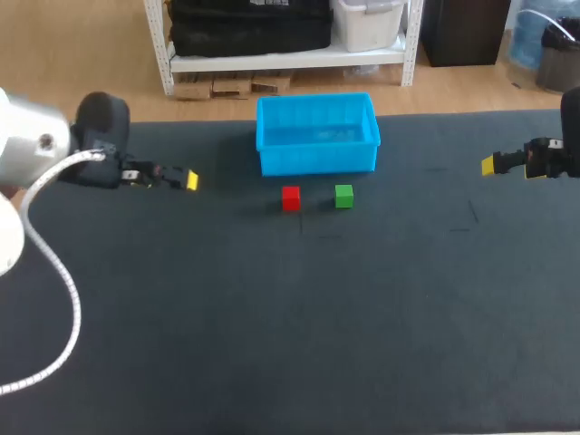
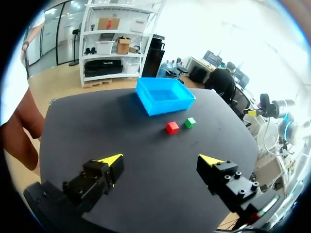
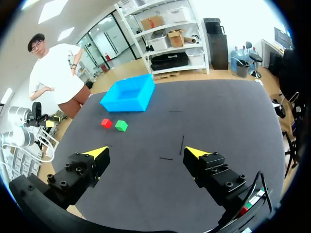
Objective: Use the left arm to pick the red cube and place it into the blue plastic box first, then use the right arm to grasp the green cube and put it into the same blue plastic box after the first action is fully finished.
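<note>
The small red cube [image 1: 290, 198] sits on the dark grey table [image 1: 272, 344] just above the middle of the head view, with the small green cube [image 1: 343, 196] just beside it on the right, a narrow gap between the 2. Directly behind both, toward the upper middle of that view, stands the open blue plastic box [image 1: 317, 159], its front wall near the cubes but not touching them. Nothing shows inside the box, so by my reading neither of the 2 placements is done yet.

The left gripper [image 1: 186, 179] hangs at the left of the head view, level with the cubes and well apart from them. In its own wrist view the 2 yellow-tipped fingers are spread wide with nothing between them, and the red cube lies far ahead of them on the table, the box beyond it. The right gripper [image 1: 489, 165] mirrors this at the right edge of the head view, also well clear of the green cube. Its wrist view shows its fingers parted and empty too, with both cubes and the box ahead and off to one side.

The layout suits the order asked for. The red cube is on the side nearer the left arm and the green on the side nearer the right, so each arm can come in from its own side. The red cube is probably the first target. The close spacing means the left fingers risk nudging the green cube as they straddle the red one.
</note>
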`<state>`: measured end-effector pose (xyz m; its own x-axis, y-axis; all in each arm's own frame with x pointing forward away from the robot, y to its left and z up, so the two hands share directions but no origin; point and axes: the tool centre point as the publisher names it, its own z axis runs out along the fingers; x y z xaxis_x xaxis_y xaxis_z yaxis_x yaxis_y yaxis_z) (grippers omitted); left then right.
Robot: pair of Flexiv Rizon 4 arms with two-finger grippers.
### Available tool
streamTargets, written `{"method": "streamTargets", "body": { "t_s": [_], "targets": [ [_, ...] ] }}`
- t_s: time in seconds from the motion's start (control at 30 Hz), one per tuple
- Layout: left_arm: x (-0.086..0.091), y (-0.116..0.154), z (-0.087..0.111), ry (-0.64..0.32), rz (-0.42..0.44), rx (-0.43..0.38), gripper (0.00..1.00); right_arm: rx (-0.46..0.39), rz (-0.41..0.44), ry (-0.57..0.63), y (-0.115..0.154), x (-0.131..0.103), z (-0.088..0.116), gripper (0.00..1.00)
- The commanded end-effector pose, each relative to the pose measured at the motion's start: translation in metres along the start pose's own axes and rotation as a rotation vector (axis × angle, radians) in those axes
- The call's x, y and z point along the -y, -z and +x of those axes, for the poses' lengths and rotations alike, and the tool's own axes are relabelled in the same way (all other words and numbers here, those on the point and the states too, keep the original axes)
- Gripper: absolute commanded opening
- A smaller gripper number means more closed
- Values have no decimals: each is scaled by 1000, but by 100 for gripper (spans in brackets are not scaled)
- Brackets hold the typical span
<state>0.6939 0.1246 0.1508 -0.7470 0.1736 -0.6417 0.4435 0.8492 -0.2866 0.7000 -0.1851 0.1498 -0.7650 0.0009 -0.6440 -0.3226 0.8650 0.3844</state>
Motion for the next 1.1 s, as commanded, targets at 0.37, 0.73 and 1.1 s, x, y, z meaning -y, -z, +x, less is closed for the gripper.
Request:
{"method": "streamTargets", "body": {
  "t_s": [0.37, 0.73, 1.1],
  "targets": [
    [45, -45, -5, 3, -251, -119, 100, -1, 1, 0, 0, 0, 0, 100],
    [50, -45, -7, 29, -199, -111, 100, -1, 1, 0, 0, 0, 0, 100],
    [50, -45, -7, 29, -199, -111, 100, -1, 1, 0, 0, 0, 0, 100]
  ]
}}
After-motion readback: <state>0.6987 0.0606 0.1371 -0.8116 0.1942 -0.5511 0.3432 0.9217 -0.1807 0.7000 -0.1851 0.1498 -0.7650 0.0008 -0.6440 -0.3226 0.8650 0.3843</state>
